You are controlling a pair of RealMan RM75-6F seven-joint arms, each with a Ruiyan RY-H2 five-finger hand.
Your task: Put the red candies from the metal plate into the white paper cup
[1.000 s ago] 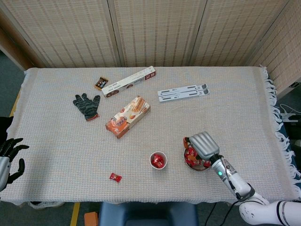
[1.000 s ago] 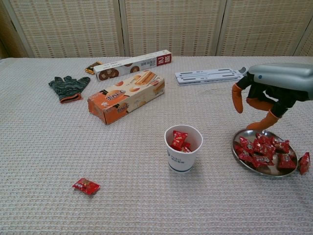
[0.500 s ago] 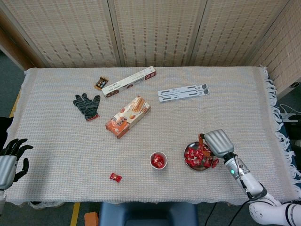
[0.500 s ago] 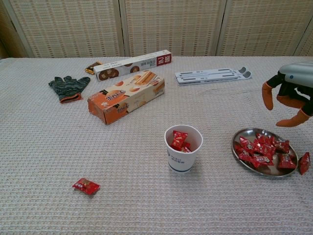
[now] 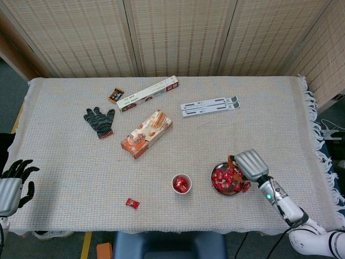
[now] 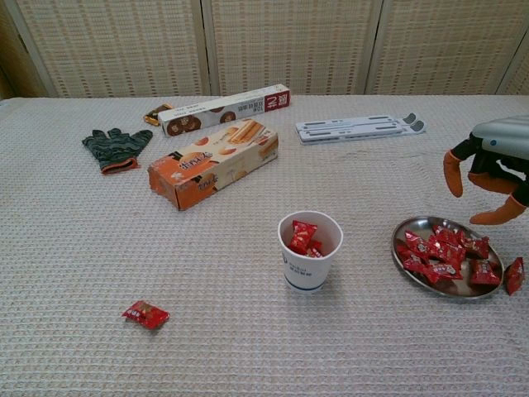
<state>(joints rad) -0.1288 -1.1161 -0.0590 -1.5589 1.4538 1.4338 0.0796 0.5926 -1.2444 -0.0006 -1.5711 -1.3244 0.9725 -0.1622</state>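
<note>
The right hand [image 6: 489,178] hovers above the far right edge of the metal plate [image 6: 411,232], its orange-tipped fingers [image 6: 452,175] spread and curved downward, holding nothing. Red candies [image 6: 441,250] lie heaped on the plate, one just off its right rim. The white paper cup [image 6: 308,251], left of the plate, holds a few candies. A stray candy [image 6: 145,314] lies well apart on the tablecloth. The left hand [image 5: 12,182] hovers over the table's left end, fingers spread.

We are holding our right hand [image 5: 250,164] empty over the metal plate [image 5: 215,174] of red candies [image 5: 222,178], the white paper cup [image 5: 181,184] sitting just left, our left hand [image 5: 12,183] held above the table's left end, fingers spread.
</note>
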